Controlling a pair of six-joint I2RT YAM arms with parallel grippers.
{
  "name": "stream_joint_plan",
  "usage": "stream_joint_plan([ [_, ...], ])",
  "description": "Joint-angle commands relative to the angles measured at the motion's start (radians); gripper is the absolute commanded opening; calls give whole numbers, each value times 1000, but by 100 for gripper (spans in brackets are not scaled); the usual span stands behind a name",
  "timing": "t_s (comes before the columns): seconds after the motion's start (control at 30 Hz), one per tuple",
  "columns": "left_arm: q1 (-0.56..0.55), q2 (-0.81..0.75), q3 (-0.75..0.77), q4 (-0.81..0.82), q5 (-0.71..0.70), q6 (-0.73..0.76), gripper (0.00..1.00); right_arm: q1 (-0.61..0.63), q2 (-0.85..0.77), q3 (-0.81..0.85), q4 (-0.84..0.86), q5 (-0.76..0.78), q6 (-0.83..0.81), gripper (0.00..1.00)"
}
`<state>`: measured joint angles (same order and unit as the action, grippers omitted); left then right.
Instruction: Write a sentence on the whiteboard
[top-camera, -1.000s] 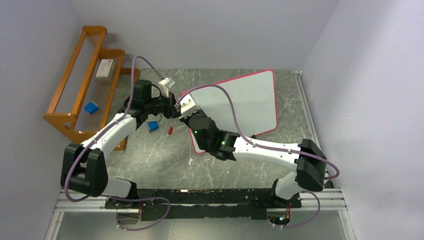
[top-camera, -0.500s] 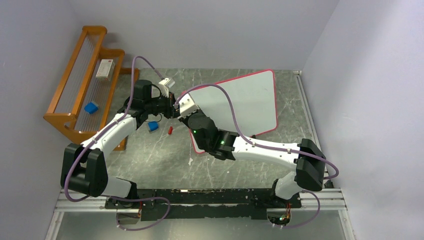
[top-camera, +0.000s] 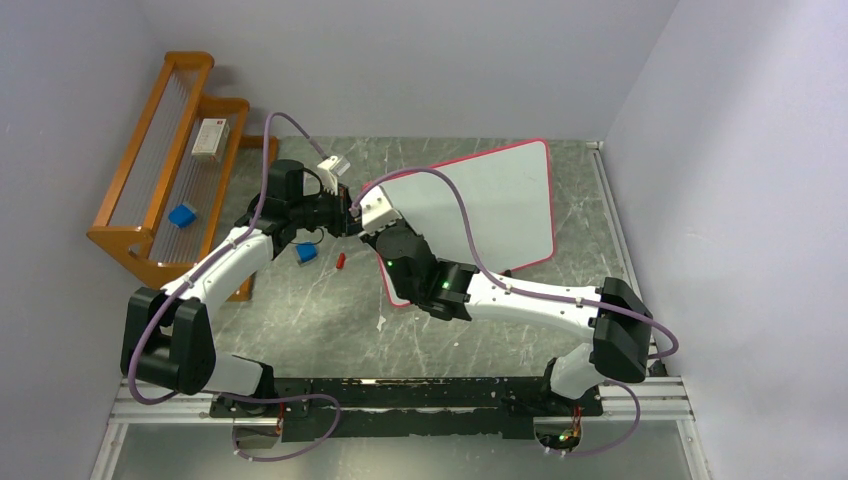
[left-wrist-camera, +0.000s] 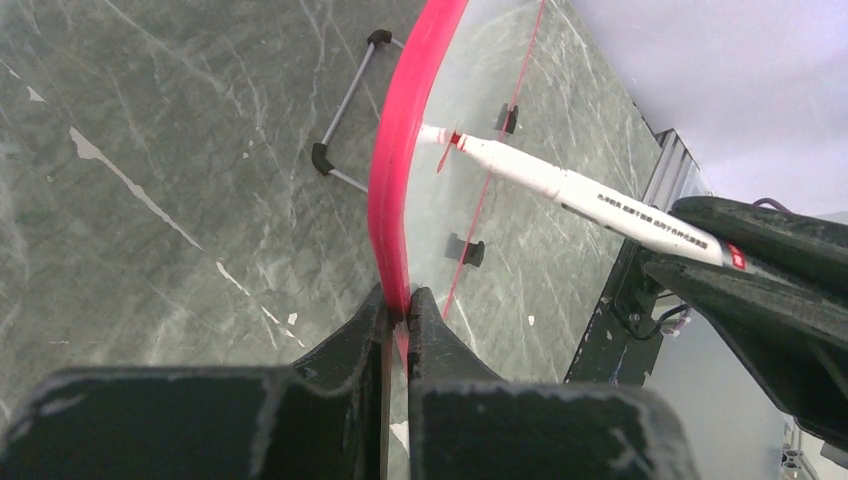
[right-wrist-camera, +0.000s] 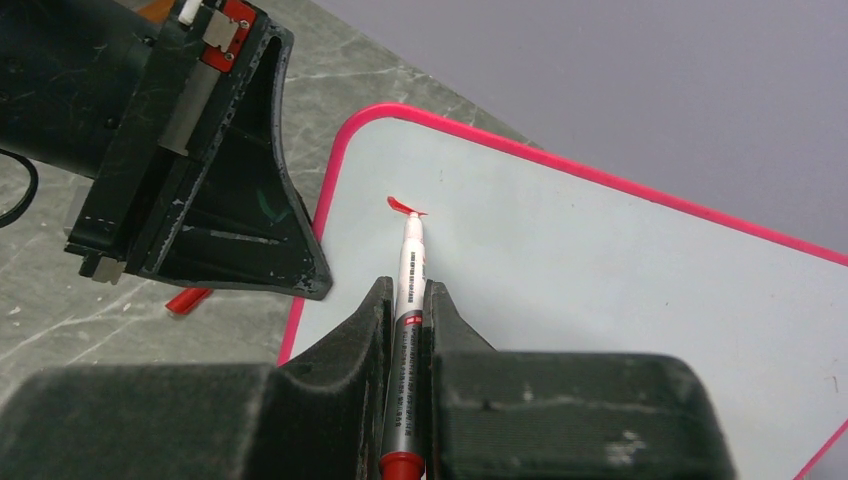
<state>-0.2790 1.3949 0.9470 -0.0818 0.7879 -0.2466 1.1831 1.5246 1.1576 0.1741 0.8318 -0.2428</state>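
Grey-green marbled surface (top-camera: 330, 320), boxed in by pale lilac walls (top-camera: 420, 60). Whiteboard (top-camera: 500, 200) propped aslant toward the far right, its pink edge pinched in the left tool (left-wrist-camera: 398, 300). Right tool (right-wrist-camera: 408, 295) clamped on a marker (right-wrist-camera: 411, 255), tip against the board at a short red mark (right-wrist-camera: 403, 206) near a rounded corner. Red cap (top-camera: 341, 261) loose on the surface beside the board. Wooden rack (top-camera: 140, 180) at far left, holding a white box (top-camera: 209, 138) and a blue block (top-camera: 181, 215).
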Motion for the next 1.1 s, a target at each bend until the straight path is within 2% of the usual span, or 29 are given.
stream_joint_plan([
  [0.0, -3, -25, -2, -25, -32, 38, 5, -16, -16, -14, -13, 53, 20, 0],
  [0.23, -3, -23, -2, -26, -35, 38, 5, -26, -27, -27, -7, 56, 27, 0],
  [0.57, -3, -23, -3, -24, -45, 34, 5, -25, -93, -47, -27, -78, 53, 0],
  [1.07, -3, -25, -4, -22, -42, 31, 5, -25, -47, -33, 18, -53, 27, 0],
])
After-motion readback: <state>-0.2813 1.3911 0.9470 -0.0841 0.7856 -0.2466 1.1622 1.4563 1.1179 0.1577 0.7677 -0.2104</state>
